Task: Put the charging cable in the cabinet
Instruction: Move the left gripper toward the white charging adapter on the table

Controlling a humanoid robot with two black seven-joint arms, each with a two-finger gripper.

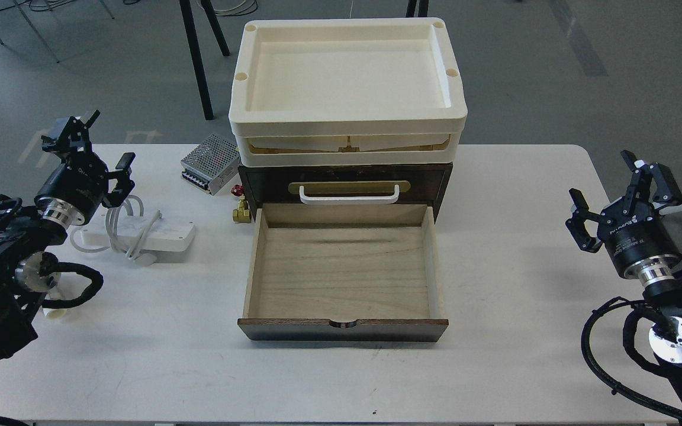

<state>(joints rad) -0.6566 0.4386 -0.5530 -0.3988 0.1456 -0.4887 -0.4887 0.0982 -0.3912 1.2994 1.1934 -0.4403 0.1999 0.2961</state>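
With the drawer (341, 266) of the cabinet (346, 177) pulled out to receive it, the cable (157, 234) is lying on the table (495, 367) left of it, just below the spread, empty left gripper (93, 149), while the right gripper (613, 189) is idling open well apart.

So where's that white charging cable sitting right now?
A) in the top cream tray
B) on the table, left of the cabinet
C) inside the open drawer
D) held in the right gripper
B: the charging cable lies on the table, left of the cabinet, whose open drawer holds nothing.
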